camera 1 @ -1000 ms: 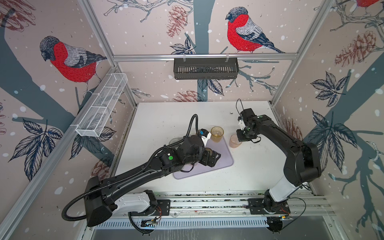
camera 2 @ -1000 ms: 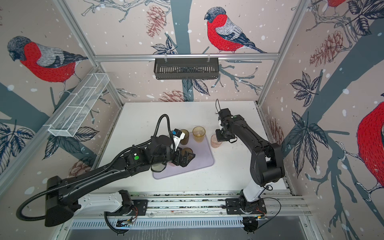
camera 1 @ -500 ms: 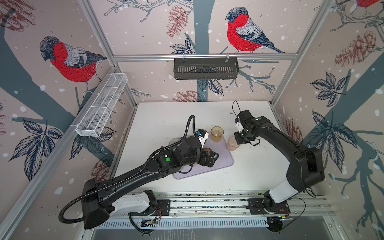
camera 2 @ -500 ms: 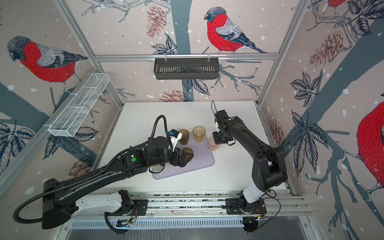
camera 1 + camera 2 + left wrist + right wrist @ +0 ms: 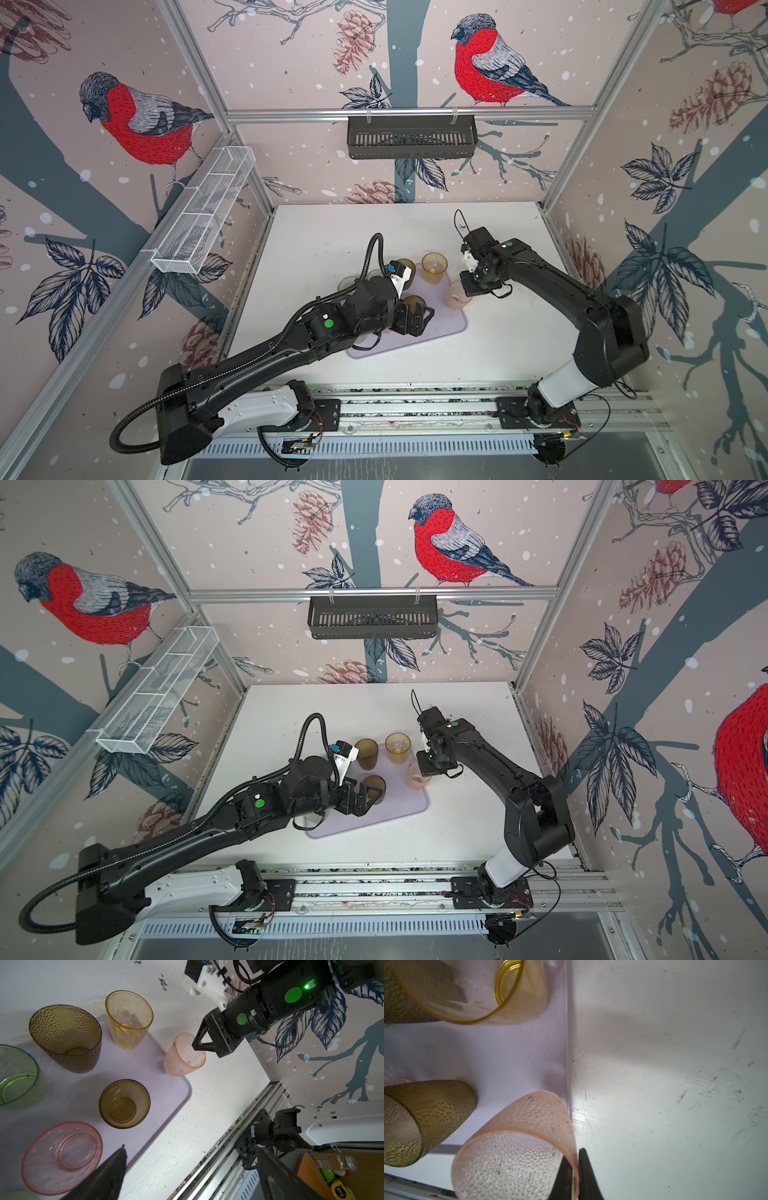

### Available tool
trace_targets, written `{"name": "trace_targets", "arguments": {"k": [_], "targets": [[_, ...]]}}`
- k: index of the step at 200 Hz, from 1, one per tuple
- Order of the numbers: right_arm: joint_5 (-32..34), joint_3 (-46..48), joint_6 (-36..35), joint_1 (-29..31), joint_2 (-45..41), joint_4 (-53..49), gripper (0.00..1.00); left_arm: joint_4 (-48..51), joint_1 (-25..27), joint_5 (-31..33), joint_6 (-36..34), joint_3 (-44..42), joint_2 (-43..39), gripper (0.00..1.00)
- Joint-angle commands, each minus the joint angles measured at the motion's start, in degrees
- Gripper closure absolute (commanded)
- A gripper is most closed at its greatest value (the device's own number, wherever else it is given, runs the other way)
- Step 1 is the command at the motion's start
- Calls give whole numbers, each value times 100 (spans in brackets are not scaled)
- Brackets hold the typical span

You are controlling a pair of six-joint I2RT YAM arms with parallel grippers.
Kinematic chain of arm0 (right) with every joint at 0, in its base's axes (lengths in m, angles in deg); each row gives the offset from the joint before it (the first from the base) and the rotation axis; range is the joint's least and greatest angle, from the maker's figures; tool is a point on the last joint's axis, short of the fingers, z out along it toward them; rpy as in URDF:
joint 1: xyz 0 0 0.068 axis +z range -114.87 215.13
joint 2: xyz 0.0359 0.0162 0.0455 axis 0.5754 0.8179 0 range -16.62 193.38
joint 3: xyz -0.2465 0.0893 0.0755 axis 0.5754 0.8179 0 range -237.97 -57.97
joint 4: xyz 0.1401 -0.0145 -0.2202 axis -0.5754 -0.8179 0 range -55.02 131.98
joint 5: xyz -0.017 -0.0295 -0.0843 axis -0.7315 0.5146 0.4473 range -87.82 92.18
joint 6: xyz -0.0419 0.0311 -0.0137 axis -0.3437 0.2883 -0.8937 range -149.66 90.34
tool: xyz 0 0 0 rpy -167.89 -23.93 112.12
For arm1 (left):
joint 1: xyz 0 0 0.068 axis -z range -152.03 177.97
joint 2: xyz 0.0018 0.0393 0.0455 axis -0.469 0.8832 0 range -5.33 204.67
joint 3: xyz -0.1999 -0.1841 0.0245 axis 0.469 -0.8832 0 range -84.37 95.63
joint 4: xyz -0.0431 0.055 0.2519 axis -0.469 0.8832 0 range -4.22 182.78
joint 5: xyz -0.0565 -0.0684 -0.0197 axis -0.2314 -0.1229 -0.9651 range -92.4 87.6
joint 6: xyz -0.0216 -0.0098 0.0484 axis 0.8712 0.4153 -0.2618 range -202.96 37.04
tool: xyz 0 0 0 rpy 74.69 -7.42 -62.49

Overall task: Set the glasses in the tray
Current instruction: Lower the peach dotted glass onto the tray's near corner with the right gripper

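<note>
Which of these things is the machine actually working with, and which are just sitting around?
In the job: lavender tray; peach glass, pinched by the right pincer; amber glass, tall brown glass, short brown glass, green glass, pink glass on the tray.
Bystanders: black slotted basket, white wire basket, both on the walls.

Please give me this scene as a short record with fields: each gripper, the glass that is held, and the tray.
left gripper: open, above the pale lavender rectangular plastic tray, holding nothing
right gripper: shut on the rim of the peach textured translucent tumbler
peach tumbler: tilted, at the tray's edge; contact unclear
also in tray: small dark brown dotted tumbler, upright
</note>
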Motion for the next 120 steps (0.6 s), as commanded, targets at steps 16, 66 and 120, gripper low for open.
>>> {"name": "trace_targets", "arguments": {"k": [16, 66, 120], "targets": [[-36, -28, 156, 114, 21, 96, 99, 76, 6, 129, 163, -55, -155, 3], [-64, -50, 228, 273, 146, 173, 99, 157, 5, 222, 281, -176, -368, 3], [-83, 19, 312, 425, 246, 307, 99, 141, 8, 267, 350, -241, -399, 3]]}}
